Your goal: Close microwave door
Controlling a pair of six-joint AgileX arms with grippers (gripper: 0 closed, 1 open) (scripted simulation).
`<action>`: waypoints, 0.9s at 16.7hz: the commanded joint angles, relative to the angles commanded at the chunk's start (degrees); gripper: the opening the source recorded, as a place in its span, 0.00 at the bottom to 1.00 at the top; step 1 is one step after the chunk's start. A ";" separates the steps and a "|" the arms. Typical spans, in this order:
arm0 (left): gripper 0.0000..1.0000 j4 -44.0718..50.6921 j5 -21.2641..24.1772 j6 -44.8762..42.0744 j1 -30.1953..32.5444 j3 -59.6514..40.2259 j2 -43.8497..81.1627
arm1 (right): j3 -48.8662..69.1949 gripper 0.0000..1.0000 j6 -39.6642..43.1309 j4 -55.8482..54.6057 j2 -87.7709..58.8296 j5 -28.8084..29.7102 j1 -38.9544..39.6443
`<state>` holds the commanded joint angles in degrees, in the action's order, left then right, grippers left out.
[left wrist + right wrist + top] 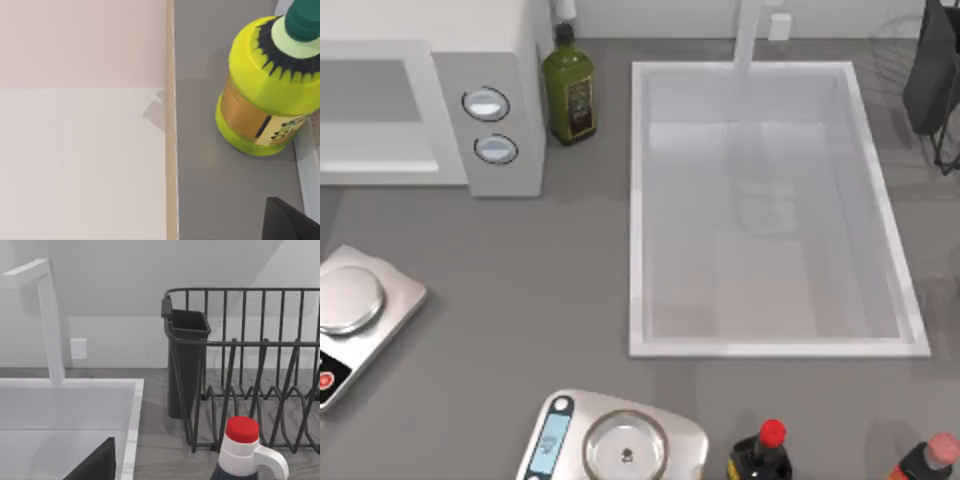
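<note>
microwave [430,60] sits in the upper left of the top view, with the grey knob panel [492,128] on its right end. left of that panel the front reads as an open cavity [370,120]: grey back wall, white floor. i can't pick out the microwave door itself. my guess is it's swung out past the left edge of the frame.

the left wrist view looks down on a flat white slab [80,160] with a straight edge, and a yellow-green bottle with a teal cap is just beside it. in the top view that same bottle [568,95] doesn't show, so i judge the left arm is out of that frame. the dark wedge at the lower right of that view is likely part of the left gripper [287,222]. grip state: can't tell.

the right wrist view faces the faucet [50,320], sink [65,405], dish rack [250,365] and a red-capped bottle [242,445], well away from the microwave. right gripper state: can't tell.

key relation: the door should lie on the left arm's side, which is clearly the nearer one. the push would run back toward the cavity.

writing: the green bottles' labels aren't legible in either view. the near scale [615,440] has a blue display with no readable digits.
</note>
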<state>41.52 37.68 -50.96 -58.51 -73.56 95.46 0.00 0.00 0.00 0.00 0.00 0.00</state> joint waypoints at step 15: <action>0.00 -21.53 0.23 -0.38 -0.19 14.37 7.18 | 0.00 1.00 0.00 0.00 0.00 0.00 0.00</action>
<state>19.99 37.91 -51.34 -58.71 -59.19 102.65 0.00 0.00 0.00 0.00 0.00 0.00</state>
